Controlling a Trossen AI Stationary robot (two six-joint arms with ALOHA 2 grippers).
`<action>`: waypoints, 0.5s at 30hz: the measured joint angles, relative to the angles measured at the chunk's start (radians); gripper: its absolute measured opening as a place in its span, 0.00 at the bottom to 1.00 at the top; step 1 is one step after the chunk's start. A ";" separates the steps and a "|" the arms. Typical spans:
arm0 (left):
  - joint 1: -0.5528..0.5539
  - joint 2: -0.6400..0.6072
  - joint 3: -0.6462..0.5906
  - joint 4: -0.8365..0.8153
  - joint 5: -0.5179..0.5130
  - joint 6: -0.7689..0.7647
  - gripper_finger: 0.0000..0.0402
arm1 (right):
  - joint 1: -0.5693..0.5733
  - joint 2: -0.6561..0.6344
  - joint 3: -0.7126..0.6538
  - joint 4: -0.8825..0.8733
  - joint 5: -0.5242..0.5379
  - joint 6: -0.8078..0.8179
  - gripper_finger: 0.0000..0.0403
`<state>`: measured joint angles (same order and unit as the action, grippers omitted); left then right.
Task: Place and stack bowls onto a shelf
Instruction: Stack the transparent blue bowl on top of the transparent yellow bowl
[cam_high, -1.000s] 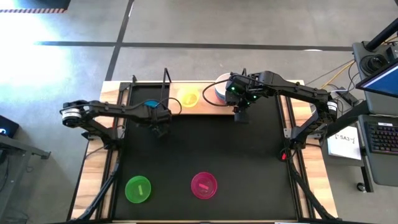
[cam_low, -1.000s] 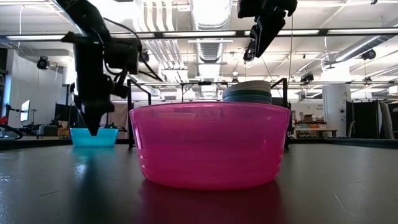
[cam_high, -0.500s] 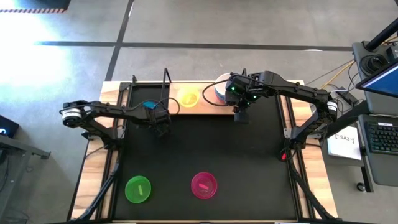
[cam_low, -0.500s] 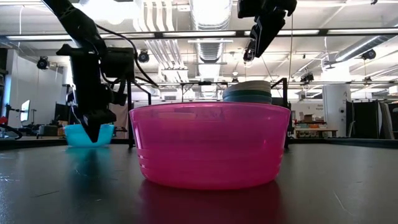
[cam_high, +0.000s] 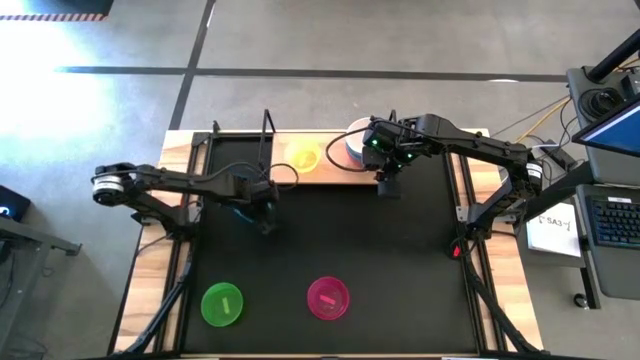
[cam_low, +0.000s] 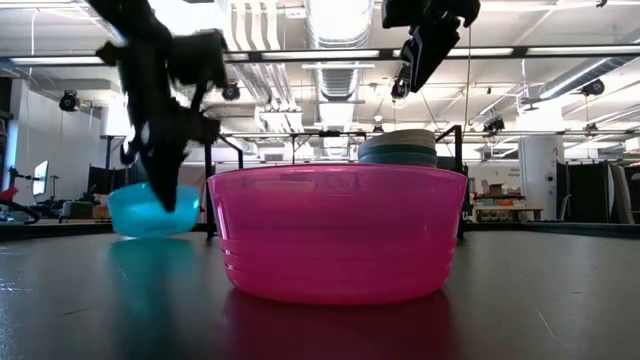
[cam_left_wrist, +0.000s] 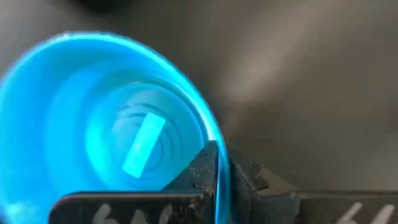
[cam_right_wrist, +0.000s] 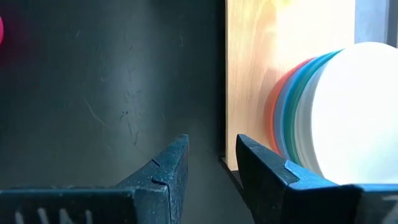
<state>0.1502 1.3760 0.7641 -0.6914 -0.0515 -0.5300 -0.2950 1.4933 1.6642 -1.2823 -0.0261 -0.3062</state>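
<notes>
My left gripper (cam_high: 265, 212) is shut on the blue bowl (cam_left_wrist: 112, 124) over the black mat's far left part. The bowl shows tilted in the low view (cam_low: 150, 210) and is mostly hidden under the arm in the high view. A yellow bowl (cam_high: 302, 158) and a stack of bowls (cam_high: 355, 145) with a white one on top stand on the wooden shelf (cam_high: 325, 176). My right gripper (cam_right_wrist: 211, 155) hangs open, high above the shelf's near edge beside the stack. A green bowl (cam_high: 222, 304) and a magenta bowl (cam_high: 328, 298) rest on the mat near the front. My left gripper pinches the blue bowl's rim (cam_left_wrist: 210, 127), one finger inside the bowl and one outside. The fingers come steeply from above. The bowl hangs tilted from the hold; I cannot tell whether its base touches the mat.
Thin black uprights (cam_high: 268, 130) stand at the shelf's ends. Open mat (cam_high: 330, 235) lies between the shelf and the two front bowls. A desk with a keyboard (cam_high: 610, 215) stands off the table's right side.
My left gripper has shut on the blue bowl's rim, tipped over and moved toward the table's near edge. The bowl has come along from its place beside the shelf and now sits tilted, closer to the low camera. My right arm has kept still.
</notes>
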 joint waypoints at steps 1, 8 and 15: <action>-0.028 -0.005 0.023 0.000 0.023 -0.009 0.00 | 0.000 0.000 0.000 0.000 0.000 -0.011 0.31; -0.251 -0.011 0.246 0.007 0.070 0.070 0.00 | 0.000 0.000 0.000 0.001 -0.186 -0.108 0.31; -0.423 0.018 0.410 0.133 0.012 0.417 0.00 | 0.034 0.000 0.000 0.053 -0.623 -0.184 0.31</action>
<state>-0.2728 1.3945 1.1739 -0.5586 -0.0393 -0.1133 -0.2610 1.4933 1.6642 -1.2296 -0.6486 -0.4905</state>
